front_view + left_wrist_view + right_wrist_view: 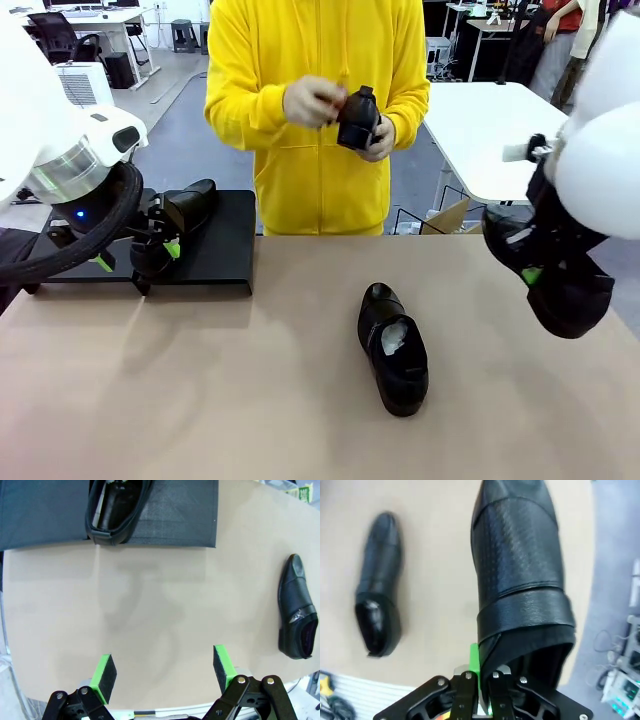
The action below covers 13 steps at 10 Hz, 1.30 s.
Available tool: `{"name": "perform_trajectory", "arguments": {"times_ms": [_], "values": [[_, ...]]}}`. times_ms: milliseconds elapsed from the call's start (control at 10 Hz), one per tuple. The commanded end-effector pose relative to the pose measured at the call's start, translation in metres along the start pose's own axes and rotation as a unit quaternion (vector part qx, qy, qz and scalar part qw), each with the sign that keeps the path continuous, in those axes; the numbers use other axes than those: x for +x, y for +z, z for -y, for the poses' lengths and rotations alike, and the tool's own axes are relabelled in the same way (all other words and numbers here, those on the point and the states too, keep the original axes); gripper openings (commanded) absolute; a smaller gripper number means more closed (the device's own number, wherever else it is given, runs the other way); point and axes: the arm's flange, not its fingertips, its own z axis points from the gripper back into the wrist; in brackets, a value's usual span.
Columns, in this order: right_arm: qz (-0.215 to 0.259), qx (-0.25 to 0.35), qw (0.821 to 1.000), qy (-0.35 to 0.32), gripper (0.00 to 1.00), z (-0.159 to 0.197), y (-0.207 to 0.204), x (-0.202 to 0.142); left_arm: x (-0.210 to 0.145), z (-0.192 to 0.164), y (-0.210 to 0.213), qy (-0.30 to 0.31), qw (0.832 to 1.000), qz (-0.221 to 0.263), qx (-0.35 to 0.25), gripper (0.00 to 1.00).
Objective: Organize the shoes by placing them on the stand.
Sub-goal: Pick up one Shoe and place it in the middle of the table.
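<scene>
R arm holds a shoe aloft; 1 of 4 on stand.
R fingers (474, 662) clamped on heel collar of held shoe (520, 580), toe hanging free, prob. for a toe-first set-down. L fingers (104, 672) wide apart, empty, over tabletop (150, 605) just in front of stand (170, 525) carrying parked shoe (117, 510). Third shoe (393, 348) lies mid-tabletop. Fourth shoe (358, 118) is in person's hands (312, 102). No brand/text legible.

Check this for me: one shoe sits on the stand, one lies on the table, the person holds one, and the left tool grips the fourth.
Wrong arm. The right tool grips the fourth shoe, as the right wrist view shows; the left tool stands open and empty. The rest holds.
</scene>
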Motion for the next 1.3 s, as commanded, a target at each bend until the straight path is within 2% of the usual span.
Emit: {"name": "perform_trajectory", "arguments": {"times_ms": [0, 100, 300, 400, 500, 700, 800, 900, 1000, 1200], "values": [[-0.012, -0.025, 0.999, 0.041, 0.00, -0.039, 0.019, -0.008, 0.000, -0.001, 0.000, 0.003, 1.000, -0.004, -0.008, 1.00], [0.000, 0.000, 1.000, 0.000, 0.00, 0.000, 0.000, 0.000, 0.000, -0.001, 0.000, 0.003, 1.000, -0.004, -0.008, 1.00], [0.000, 0.000, 1.000, 0.000, 0.00, 0.000, 0.000, 0.000, 0.000, -0.001, 0.000, 0.003, 1.000, -0.004, -0.008, 1.00], [-0.008, -0.011, 1.000, 0.013, 0.00, -0.025, 0.011, -0.015, 0.000, -0.001, 0.000, 0.003, 1.000, -0.004, -0.008, 1.00], [-0.049, 0.020, 0.997, -0.057, 0.00, -0.045, 0.024, -0.015, 0.000, -0.001, 0.000, 0.003, 1.000, -0.004, -0.008, 1.00], [-0.059, 0.084, 0.988, -0.118, 0.00, -0.106, 0.069, -0.025, 0.000, -0.001, 0.000, 0.003, 1.000, -0.004, -0.008, 1.00], [-0.071, 0.116, 0.981, -0.136, 0.00, -0.146, 0.086, -0.034, 0.000, -0.001, 0.000, 0.003, 1.000, -0.004, -0.008, 1.00], [-0.074, 0.133, 0.981, -0.123, 0.00, -0.195, 0.098, -0.042, 0.000, -0.001, 0.000, 0.003, 1.000, -0.004, -0.008, 1.00], [-0.079, 0.117, 0.982, -0.123, 0.00, -0.234, 0.098, -0.043, 0.000, -0.001, 0.000, 0.003, 1.000, -0.004, -0.008, 1.00], [-0.113, 0.089, 0.982, -0.119, 0.00, -0.298, 0.068, -0.031, 0.000, -0.001, 0.000, 0.003, 1.000, -0.004, -0.008, 1.00]]}}
